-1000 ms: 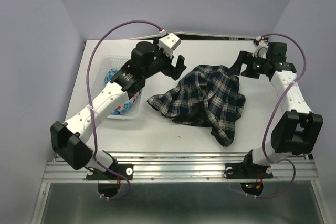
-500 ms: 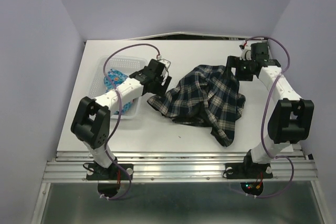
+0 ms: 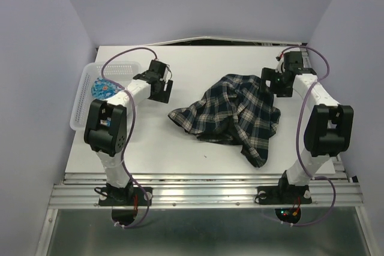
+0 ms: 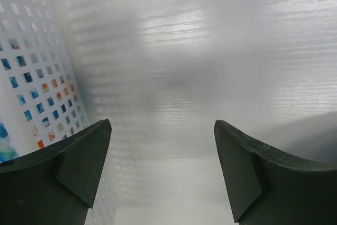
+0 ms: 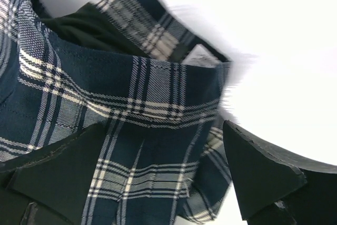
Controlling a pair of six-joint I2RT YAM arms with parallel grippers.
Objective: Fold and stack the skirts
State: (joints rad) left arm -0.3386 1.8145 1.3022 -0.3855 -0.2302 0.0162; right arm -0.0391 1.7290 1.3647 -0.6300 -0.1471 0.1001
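Crumpled on the counter (image 3: pixel 180 145), the soft, light plaid skirt (image 3: pixel 231 115) is probably going to sag when lifted, so the spread, empty right hand (image 5: pixel 163 169) is hovering at its firmer banded edge, the likeliest pinch.

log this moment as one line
left hand: open, beside basket | right hand: open at plaid skirt edge | floral skirt: in basket | stack: not started
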